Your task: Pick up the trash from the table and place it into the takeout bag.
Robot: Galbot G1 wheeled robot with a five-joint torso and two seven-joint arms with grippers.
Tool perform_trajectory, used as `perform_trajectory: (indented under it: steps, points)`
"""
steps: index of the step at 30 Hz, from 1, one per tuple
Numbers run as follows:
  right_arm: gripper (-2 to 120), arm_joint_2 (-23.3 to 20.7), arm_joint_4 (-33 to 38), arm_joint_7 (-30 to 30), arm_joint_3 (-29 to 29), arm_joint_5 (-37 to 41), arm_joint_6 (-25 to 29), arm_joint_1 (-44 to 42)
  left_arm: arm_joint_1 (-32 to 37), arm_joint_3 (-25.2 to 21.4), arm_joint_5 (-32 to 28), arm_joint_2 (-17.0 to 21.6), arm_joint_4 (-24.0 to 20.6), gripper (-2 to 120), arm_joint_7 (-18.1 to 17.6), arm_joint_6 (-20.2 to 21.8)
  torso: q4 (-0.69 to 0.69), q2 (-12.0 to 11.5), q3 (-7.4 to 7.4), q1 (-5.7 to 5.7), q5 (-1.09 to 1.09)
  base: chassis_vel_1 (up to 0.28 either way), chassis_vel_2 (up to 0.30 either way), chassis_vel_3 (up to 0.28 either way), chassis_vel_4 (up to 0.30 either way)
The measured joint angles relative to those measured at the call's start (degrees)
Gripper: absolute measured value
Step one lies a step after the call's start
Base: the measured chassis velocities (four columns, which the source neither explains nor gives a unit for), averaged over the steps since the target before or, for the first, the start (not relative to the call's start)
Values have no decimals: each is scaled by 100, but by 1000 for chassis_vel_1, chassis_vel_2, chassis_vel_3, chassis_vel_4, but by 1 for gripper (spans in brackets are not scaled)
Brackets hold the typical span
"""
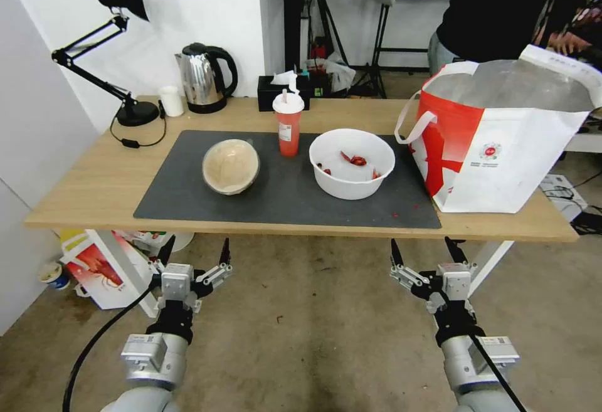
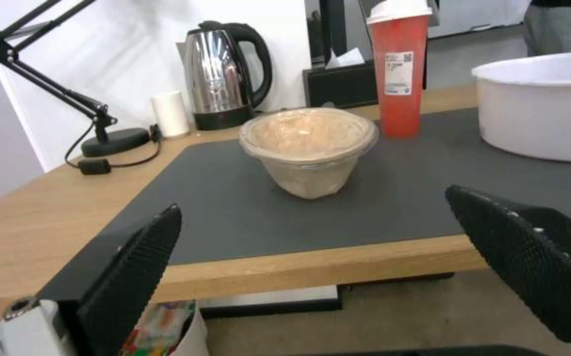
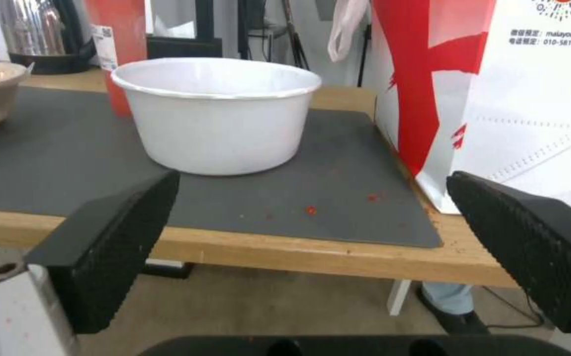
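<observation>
I have both arms parked below the near edge of the surface [image 1: 94,180], with nothing picked up yet. The left gripper [image 1: 194,254] hangs with its fingers spread, lined up with the tan bowl [image 1: 231,165], which sits on the left half of the dark mat [image 1: 282,202]. The right gripper [image 1: 425,252] is likewise spread and empty, facing the white bowl [image 1: 352,162] on the mat's right half. The red cup [image 1: 288,125] stands upright between and behind the two bowls, toward the far edge. The takeout bag [image 1: 501,142] stands open at the right end of the surface, just beside the white bowl.

My worries: the white bowl holds red scraps [image 1: 356,160], so a tilted lift could spill them; crumbs [image 3: 310,209] already dot the mat. The cup is tall and narrow, so a brush from either arm reaching past could topple it. The bag's soft rim and loop handle [image 1: 414,125] could snag a gripper or fold inward, blocking the drop.
</observation>
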Motion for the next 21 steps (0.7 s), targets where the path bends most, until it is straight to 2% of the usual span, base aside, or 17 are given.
perform_trajectory:
  steps: [19, 20, 21]
  points:
    - [100, -88, -5, -3, -27, 4, 8, 68, 0, 0, 0, 2, 0, 100, 0, 0, -2, 0, 0, 0, 0, 0, 0, 0, 0]
    - [100, -122, -6, -4, -36, 6, 16, 99, 2, 0, 0, -1, 0, 100, -1, 0, 2, 0, 0, 0, 0, 0, 0, 0, 0]
    - [100, -207, -14, -10, -68, 14, 26, 167, 0, 0, 0, 0, 0, 100, -1, 0, -5, 0, 0, 0, 2, 0, 0, 0, 0]
